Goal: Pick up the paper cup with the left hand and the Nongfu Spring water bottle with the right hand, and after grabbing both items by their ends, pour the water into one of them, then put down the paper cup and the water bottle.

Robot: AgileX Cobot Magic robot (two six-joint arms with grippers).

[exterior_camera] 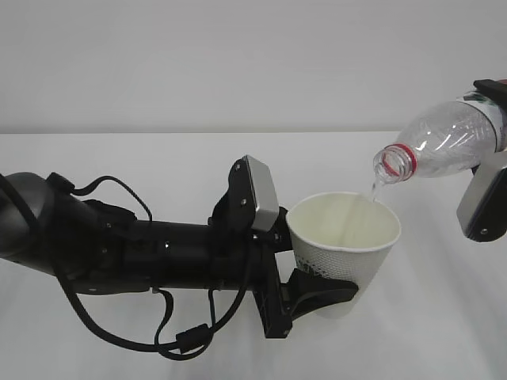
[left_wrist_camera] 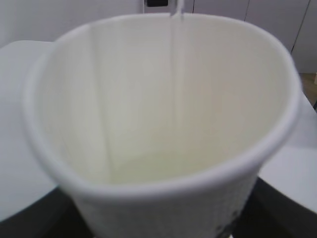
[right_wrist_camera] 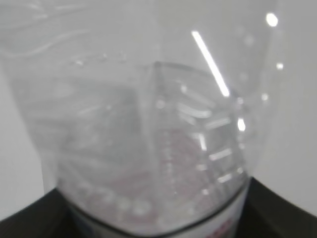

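Paper cup (exterior_camera: pixel 344 245) sits nearest the camera, held upright above the white table (exterior_camera: pixel 444 332) by the left hand (exterior_camera: pixel 321 289), whose black jaws are clamped around the cup's lower wall. In the left wrist view the cream inside (left_wrist_camera: pixel 163 124) fills the frame, and a thin clear thread of water (left_wrist_camera: pixel 174 64) runs down the far inner wall; a shallow pool seems to lie at the bottom, though the blur makes that hard to confirm.

Beyond and to the right, the Nongfu Spring water bottle (exterior_camera: pixel 444 142) is tipped mouth-down toward the cup, its red neck ring (exterior_camera: pixel 396 162) just above the far rim, and a fine stream of water (exterior_camera: pixel 372 191) falls from the mouth into the cup. The right hand (exterior_camera: pixel 487 178) grips the bottle at its labelled body near the frame edge; the right wrist view shows the clear ribbed shoulder (right_wrist_camera: pixel 158 134) pressed close to the lens, with the black fingertips on both sides of the bottle.

To pour well, the bottle mouth should stay inside the rim's outline, since the stream lands close to the far edge. A steady tilt suits the thin flow; tipping faster risks a gulp that splashes over. The cup should be kept level and motionless, its soft wall not squeezed harder.
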